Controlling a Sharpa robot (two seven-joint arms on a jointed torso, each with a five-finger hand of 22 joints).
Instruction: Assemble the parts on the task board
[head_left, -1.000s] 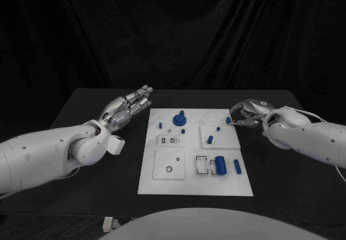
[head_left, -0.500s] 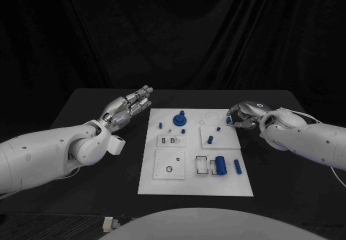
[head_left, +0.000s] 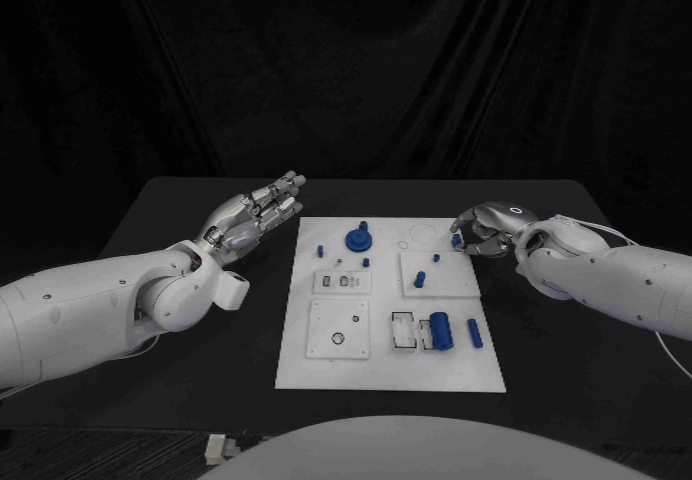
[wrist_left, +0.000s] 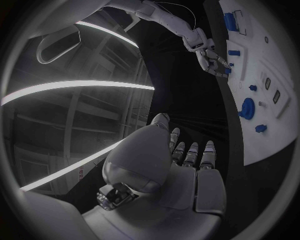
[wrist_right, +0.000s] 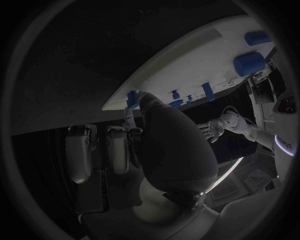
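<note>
Head view: your white rectangular task board (head_left: 389, 345) lay mid-table, small blue parts (head_left: 441, 331) on it.
Your left hand (head_left: 253, 220) hovered beside it, fingers straight, empty. Your right hand (head_left: 488, 228) curled at the board's edge; whether it pinched a part you couldn't tell.

Left robot hand (wrist_left: 165, 170) fills the middle, fingers (wrist_left: 190, 152) straight and side by side, nothing in it, held off the left edge of the white task board (wrist_left: 265, 132). Blue parts on the board: round disc (wrist_left: 247, 108), small peg (wrist_left: 260, 128), block (wrist_left: 230, 22). Right robot hand (wrist_left: 209, 59) at the board's far edge, fingers curled by a small blue piece (wrist_left: 227, 70); a grip on it can't be made out.
</note>
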